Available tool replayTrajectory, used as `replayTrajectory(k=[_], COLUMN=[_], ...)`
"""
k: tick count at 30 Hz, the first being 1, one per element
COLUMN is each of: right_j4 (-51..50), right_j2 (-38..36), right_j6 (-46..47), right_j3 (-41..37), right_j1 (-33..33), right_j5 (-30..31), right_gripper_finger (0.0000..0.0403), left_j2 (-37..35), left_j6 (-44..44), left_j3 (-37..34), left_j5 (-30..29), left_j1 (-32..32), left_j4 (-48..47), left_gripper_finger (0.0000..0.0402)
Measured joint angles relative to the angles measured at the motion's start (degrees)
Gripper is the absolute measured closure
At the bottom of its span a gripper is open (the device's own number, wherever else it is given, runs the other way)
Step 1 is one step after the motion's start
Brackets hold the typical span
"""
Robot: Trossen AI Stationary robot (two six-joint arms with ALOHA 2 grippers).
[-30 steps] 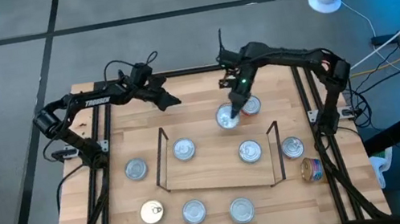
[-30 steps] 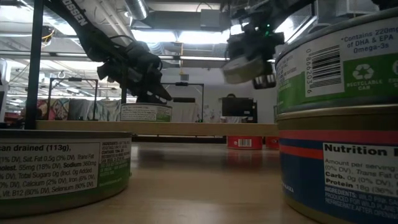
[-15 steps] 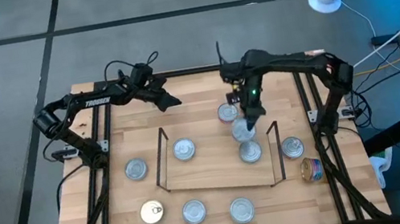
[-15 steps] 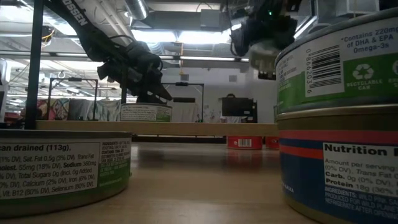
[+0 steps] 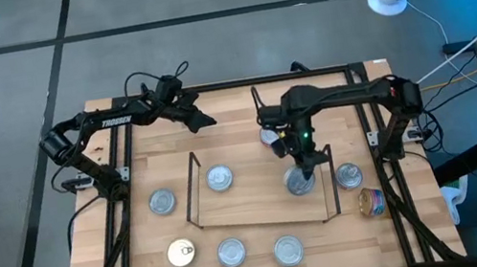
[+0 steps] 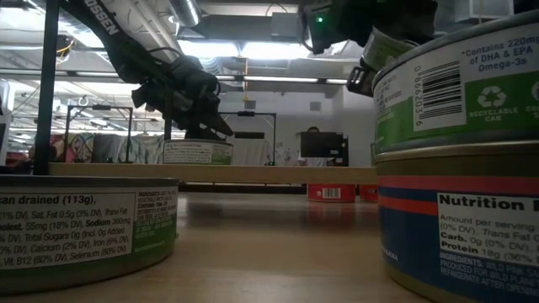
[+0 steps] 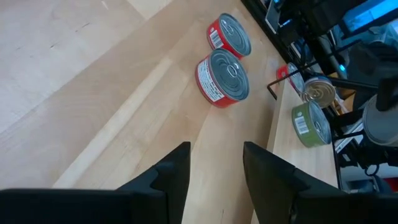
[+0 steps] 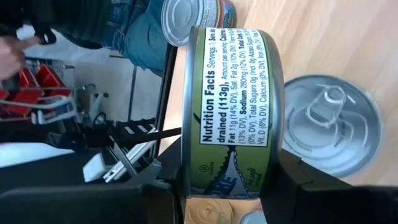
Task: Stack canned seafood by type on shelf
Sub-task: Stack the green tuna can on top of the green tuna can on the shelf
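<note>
- Right gripper (image 5: pixel 297 155) grasps a green-labelled tin (image 8: pixel 233 112) on edge above a silver-topped tin (image 5: pixel 299 181) near the shelf's (image 5: pixel 261 209) right end.
- Left gripper (image 5: pixel 200 118), fingers apart and empty, waits near the bench's (image 5: pixel 237 124) far edge.

The shelf (image 5: pixel 260 203) lies mid-table (image 5: pixel 237 124). On it sit two tins: one (image 5: pixel 219 177) near its left end, one (image 5: pixel 298 182) near its right end. The right claw (image 5: pixel 298 154) holds a tin (image 8: pixel 233 112) just above the right-hand one. Left of the shelf lies a tin (image 5: pixel 163 201); right of it two (image 5: pixel 350 176) (image 5: pixel 371 200); before it three (image 5: pixel 181 252) (image 5: pixel 231 251) (image 5: pixel 289 250); behind it two (image 5: pixel 268 135). The left claw (image 5: pixel 202 118) hangs over the table's far left part.
</note>
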Motion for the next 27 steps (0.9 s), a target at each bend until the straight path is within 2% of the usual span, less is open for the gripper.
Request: replayTrajectory(k=[5,11,27], right_j4=[1.4,4.0,11.5], right_j2=[0.0,0.0,0.1], right_j6=[-1.2,-2.5,-2.5], right_j3=[0.0,-4.4,-12.7], right_j1=[0.1,-0.7,-0.6], right_j5=[-0.1,-4.1,-1.5], right_gripper_finger=[0.0268,0.0268,0.0268], left_j2=[0.0,0.0,0.0], left_j6=[0.0,0.2,0.2], left_j3=[0.0,0.0,0.0], left_j5=[0.0,0.0,0.0], left_j1=[0.0,0.0,0.0], left_j4=[0.0,0.0,0.0], left_gripper_finger=[0.0259,0.0259,0.0259])
